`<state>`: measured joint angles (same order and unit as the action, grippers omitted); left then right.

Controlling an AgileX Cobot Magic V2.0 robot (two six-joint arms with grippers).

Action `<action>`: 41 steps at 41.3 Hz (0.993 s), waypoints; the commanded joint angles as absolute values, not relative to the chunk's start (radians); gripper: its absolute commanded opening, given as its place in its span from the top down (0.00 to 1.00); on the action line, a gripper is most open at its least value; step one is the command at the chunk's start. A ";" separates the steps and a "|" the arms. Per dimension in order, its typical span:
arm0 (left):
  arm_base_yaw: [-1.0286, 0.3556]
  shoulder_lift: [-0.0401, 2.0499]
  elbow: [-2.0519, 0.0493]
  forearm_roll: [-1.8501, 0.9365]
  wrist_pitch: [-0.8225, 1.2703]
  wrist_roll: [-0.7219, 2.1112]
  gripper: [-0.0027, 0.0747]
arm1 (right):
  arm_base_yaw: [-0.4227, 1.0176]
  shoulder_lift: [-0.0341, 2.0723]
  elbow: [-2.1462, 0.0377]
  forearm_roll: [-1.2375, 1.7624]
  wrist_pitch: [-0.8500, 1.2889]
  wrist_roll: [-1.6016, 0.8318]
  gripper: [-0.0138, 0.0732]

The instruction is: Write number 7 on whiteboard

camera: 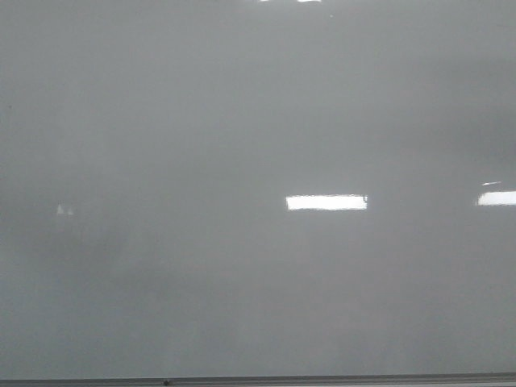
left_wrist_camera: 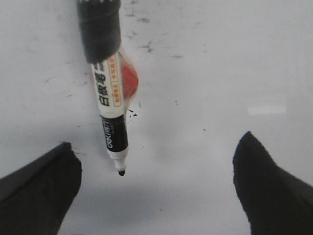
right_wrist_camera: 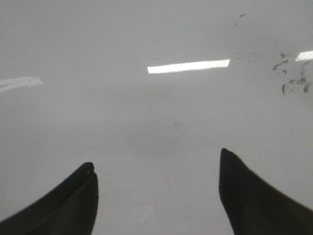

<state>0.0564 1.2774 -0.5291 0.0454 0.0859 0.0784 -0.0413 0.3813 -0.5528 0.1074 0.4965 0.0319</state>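
The whiteboard (camera: 242, 121) fills the front view, glossy pale grey, and no number 7 shows on it in any view. Neither gripper appears in the front view. In the left wrist view an uncapped black-and-white marker (left_wrist_camera: 110, 98) with an orange label lies against the board (left_wrist_camera: 220, 63), its black tip (left_wrist_camera: 121, 172) pointing toward my left gripper (left_wrist_camera: 157, 139). That gripper is open and holds nothing, and the tip sits nearer one finger (left_wrist_camera: 44, 186). A dark sleeve covers the marker's far end. My right gripper (right_wrist_camera: 155, 156) is open over bare board (right_wrist_camera: 146, 122).
A thin metal edge (camera: 322, 379) runs along the board's bottom. Bright rectangular light reflections (camera: 326, 202) lie on the surface. Old black ink smudges (right_wrist_camera: 291, 81) mark the board near the right gripper, and small specks (left_wrist_camera: 146, 47) lie around the marker.
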 commanded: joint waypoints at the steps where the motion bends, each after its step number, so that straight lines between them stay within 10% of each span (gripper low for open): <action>1: 0.090 1.321 -0.560 0.030 -0.008 0.076 0.19 | -0.040 0.396 -0.586 0.098 0.411 0.033 0.22; 24: 0.114 1.484 -0.560 0.030 -0.274 0.076 0.22 | -0.040 0.396 -0.586 0.098 0.401 0.033 0.22; 41: 0.114 1.476 -0.560 0.037 -0.280 0.077 0.85 | -0.040 0.396 -0.586 0.098 0.398 0.033 0.22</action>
<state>0.1149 1.5049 -0.5311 0.0488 -0.2195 0.0807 -0.0413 0.3813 -0.5528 0.1074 0.4862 0.0319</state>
